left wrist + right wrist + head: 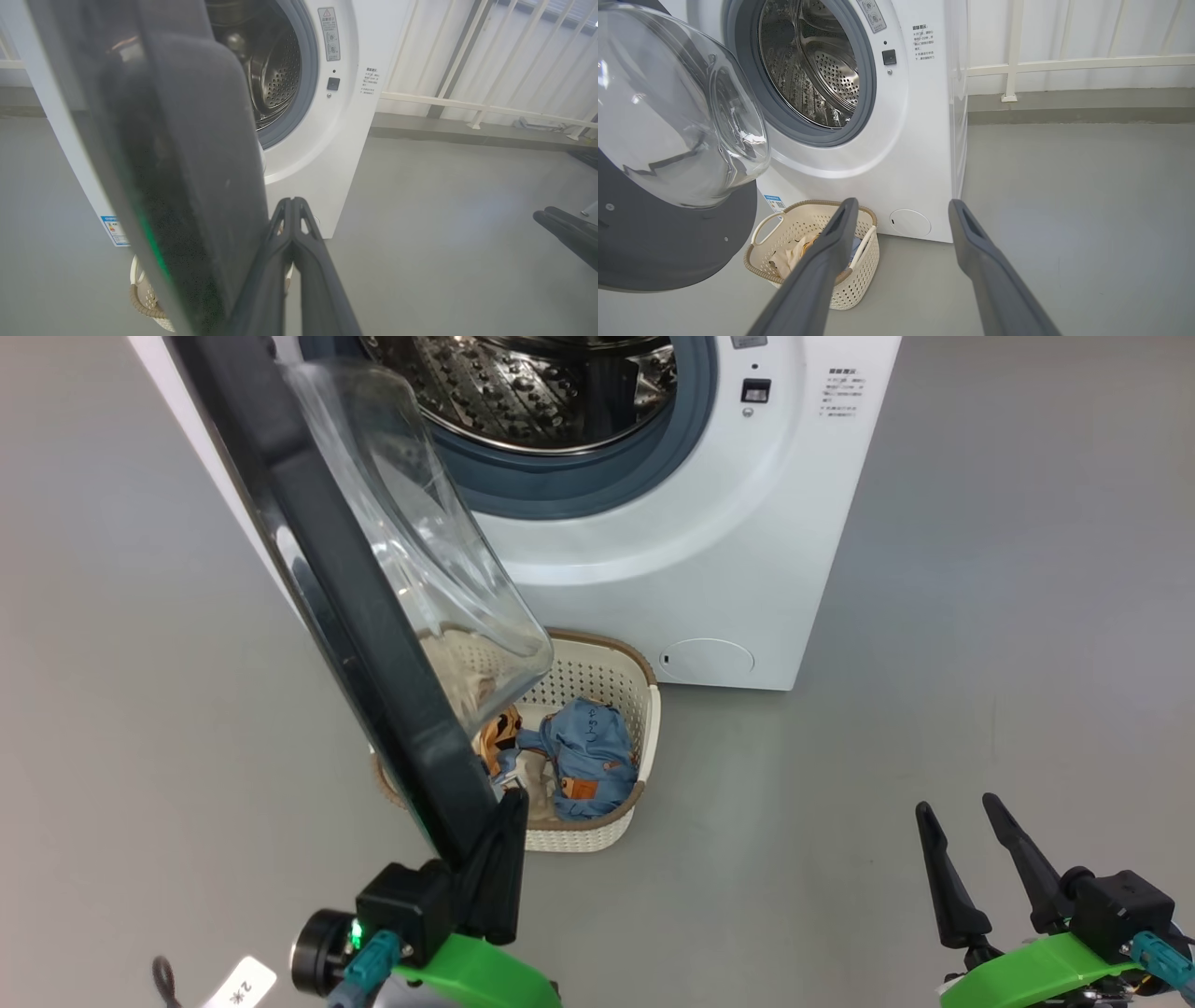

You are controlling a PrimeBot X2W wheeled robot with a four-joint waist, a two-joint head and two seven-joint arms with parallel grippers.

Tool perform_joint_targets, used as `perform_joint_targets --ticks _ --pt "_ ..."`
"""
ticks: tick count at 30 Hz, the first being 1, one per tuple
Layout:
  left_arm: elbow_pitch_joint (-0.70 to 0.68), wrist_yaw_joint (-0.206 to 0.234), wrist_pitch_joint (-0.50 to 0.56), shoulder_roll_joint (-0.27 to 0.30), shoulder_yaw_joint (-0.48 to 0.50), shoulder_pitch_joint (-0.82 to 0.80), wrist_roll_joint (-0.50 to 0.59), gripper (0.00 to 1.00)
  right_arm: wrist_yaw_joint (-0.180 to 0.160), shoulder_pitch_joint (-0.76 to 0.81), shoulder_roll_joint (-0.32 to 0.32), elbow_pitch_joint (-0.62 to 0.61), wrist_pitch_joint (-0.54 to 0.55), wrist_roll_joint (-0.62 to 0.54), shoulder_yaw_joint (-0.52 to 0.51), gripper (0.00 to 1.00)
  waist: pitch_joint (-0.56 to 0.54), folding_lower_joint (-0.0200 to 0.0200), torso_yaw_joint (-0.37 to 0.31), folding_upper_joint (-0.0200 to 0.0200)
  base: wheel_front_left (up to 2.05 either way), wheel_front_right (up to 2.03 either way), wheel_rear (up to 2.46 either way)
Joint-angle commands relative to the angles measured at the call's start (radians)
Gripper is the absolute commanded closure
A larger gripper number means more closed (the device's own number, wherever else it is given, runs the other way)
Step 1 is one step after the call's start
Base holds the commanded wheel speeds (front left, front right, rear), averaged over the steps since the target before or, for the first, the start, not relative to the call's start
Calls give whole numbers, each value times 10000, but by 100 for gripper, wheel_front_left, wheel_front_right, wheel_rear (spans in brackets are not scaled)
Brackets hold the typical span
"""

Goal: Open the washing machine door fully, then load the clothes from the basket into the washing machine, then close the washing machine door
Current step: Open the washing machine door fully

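Washing machine (653,551) stands white and boxy on the grey floor (934,663), its mouth uncovered so that the perforated steel drum (817,70) and the grey gasket (579,490) around it show. A round service flap (707,658) sits low on its front, and a blue label (114,231) shows low on the front at its other side.

The washing machine door (355,616) is swung out on the robot's left, nearly edge-on in the head view, its black rim running down toward the left arm and its clear glass bowl (420,523) bulging to the right. From the head it covers the left part of the basket.

The basket (616,672) stands on the floor just in front of the machine, below the opening and beside the flap. The clothes (588,756) lie inside it: the blue denim-like piece toward the right, the cream one toward the left, partly seen through the glass.

The left gripper (512,803) has its two fingers pressed together with nothing between them, lying along the lower end of the door's rim; the left wrist view shows the closed pair (292,201) right beside the dark rim. The right gripper (957,807) hangs low on the right, well apart from the basket and the machine, its fingers spread wide and empty.
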Motion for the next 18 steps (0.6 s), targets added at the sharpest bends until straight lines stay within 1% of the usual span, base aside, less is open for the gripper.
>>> perform_joint_targets --ticks 1,5,18 --pt "-305 185 52 283 425 -21 107 100 16 -79 -134 -263 -120 120 209 0 -4 0 58 0 0 0 0" --pt "-538 308 116 418 515 177 47 100 16 -64 -131 -228 -120 132 260 0 -58 0 136 0 0 0 0" --pt "-573 650 -78 800 1170 515 -208 100 16 -5 -170 -211 -120 235 328 0 -180 0 213 0 0 0 0"
